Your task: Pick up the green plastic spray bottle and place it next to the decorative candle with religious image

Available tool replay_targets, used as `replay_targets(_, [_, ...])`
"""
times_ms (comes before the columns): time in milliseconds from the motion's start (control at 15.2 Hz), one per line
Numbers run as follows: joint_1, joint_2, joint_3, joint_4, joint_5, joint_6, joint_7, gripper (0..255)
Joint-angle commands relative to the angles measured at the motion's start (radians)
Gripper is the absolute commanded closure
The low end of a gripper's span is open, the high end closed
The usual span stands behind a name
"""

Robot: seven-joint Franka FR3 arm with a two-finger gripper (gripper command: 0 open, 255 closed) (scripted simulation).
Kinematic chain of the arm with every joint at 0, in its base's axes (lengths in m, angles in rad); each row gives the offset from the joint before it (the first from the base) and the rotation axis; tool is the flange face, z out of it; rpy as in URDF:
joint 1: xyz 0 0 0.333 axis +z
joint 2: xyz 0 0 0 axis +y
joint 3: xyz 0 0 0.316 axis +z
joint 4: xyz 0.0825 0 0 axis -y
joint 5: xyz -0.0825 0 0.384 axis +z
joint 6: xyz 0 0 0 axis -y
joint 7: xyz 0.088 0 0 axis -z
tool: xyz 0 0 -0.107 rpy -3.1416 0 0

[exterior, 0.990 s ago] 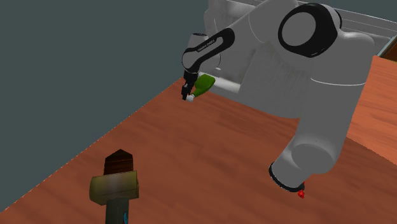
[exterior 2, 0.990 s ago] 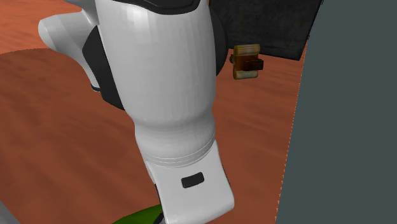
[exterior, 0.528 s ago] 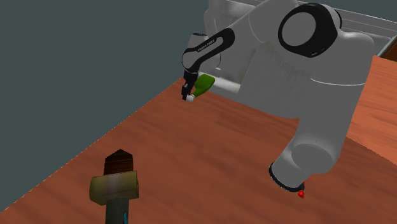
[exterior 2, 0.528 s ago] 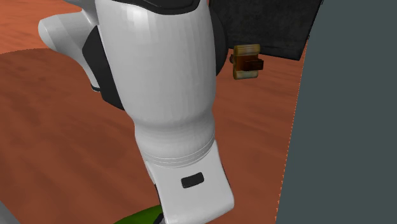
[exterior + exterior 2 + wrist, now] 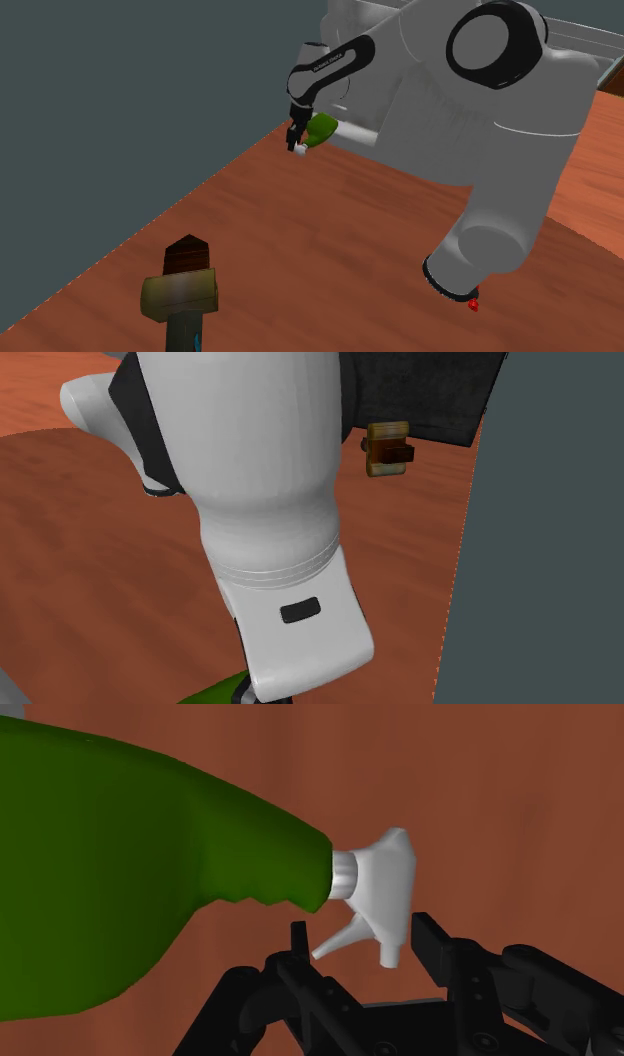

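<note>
My end effector (image 5: 362,942), pinching the green spray bottle (image 5: 120,874) by its nozzle (image 5: 385,889), just crept upward. I reckon the lift's begun, candle (image 5: 180,292) waiting lower left.

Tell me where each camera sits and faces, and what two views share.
Shoulder view: beside the robot, looking down the wooden table past the candle to the green spray bottle; white arm, pincer show.
Second exterior view: close to the arm, facing oppositely toward the candle; several white arm parts show.
Wrist view: on the hand, facing the bottle's nozzle; pincer fingers show.
Shared: candle, bottle in both exterior views.
</note>
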Motion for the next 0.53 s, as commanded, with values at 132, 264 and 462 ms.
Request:
replay_targets(132, [0.002,-0.029,-0.001,0.018,-0.005,-0.047,0.005,255])
replay_targets(264, [0.003,-0.043,-0.002,0.028,-0.008,-0.071,0.007,255])
replay_targets(462, [0.003,-0.062,-0.003,0.045,-0.011,-0.106,0.009,255])
